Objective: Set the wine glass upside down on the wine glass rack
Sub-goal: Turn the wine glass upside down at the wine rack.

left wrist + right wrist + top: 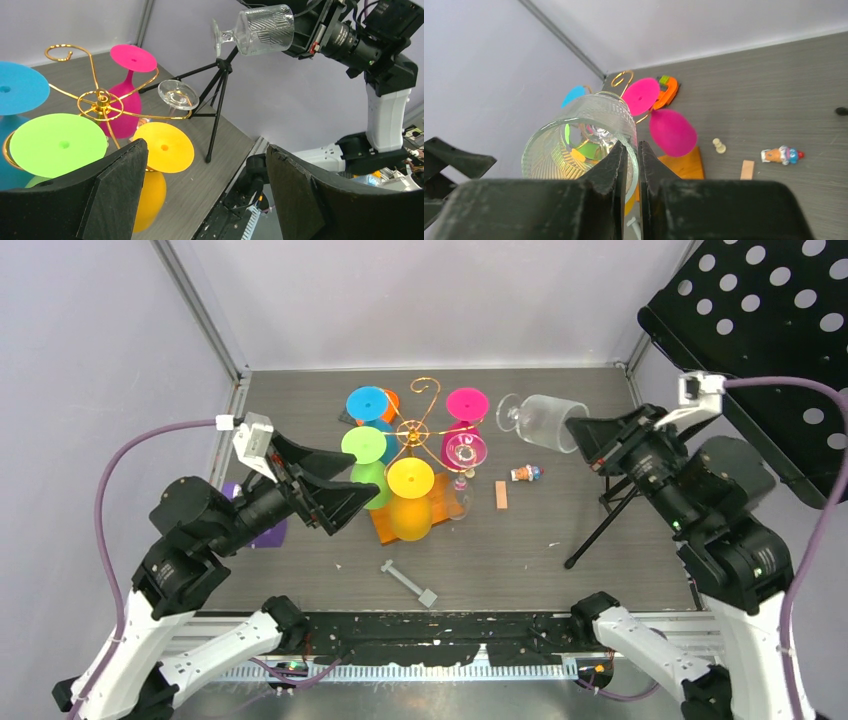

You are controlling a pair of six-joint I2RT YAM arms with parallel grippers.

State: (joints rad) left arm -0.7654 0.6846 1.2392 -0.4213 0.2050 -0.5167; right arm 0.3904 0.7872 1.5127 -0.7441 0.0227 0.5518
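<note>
The right gripper [631, 150] is clenched on the rim of the clear ribbed wine glass [545, 422], one finger inside the bowl and one outside. The glass lies horizontal in the air over the far right part of the tabletop [520, 560], its foot toward the rack and apart from it. The left gripper [206, 150] is released, jaws wide with nothing between them, just left of the gold wire rack [412, 430] on its orange wooden base, which stands mid-tabletop nearer the far edge. Coloured stemmed glasses [410, 477] hang inverted on most arms. Caution: the narrow rim pinch may let the glass pivot or slip during inversion. The foot may strike hung glasses or jolt the light rack. The black tripod [610, 520] stands close to the right arm. No brand, label or writing is legible.
</note>
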